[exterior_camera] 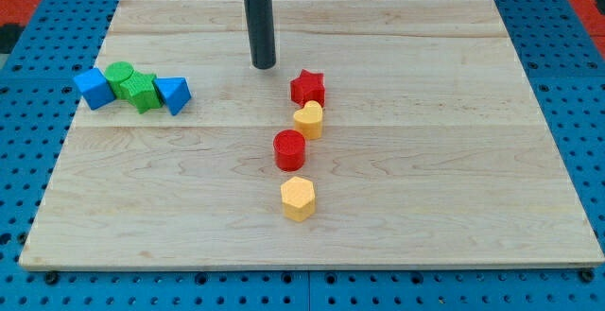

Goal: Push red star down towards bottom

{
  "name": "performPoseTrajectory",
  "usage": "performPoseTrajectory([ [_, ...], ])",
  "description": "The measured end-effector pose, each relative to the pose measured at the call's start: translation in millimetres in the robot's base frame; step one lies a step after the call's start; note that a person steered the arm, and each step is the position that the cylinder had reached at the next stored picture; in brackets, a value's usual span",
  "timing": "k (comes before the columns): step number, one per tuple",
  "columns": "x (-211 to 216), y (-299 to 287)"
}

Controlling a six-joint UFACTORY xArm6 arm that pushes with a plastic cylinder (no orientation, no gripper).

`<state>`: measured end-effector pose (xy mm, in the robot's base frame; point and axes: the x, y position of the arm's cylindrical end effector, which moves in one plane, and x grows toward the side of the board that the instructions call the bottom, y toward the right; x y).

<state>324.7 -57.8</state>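
The red star (pixel 307 87) lies near the middle of the wooden board (pixel 454 160), a little above centre. My tip (pixel 264 66) stands up and to the left of the star, with a small gap between them. Just below the star a yellow heart (pixel 308 120) touches it. Below that sit a red cylinder (pixel 289 149) and a yellow hexagon (pixel 298 198), forming a rough column running down the board.
At the view's left a cluster holds a blue block (pixel 94 88), a green cylinder (pixel 119 76), a green star-like block (pixel 142 93) and a blue triangle (pixel 174 95). A blue pegboard (pixel 28 141) surrounds the board.
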Motion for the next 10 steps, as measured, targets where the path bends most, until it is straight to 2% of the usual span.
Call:
performPoseTrajectory([
  [1, -5, 52],
  [4, 110, 9],
  [5, 92, 23],
  [6, 70, 53],
  [7, 89, 86],
  [8, 151, 127],
  [9, 146, 136],
  [10, 141, 204],
])
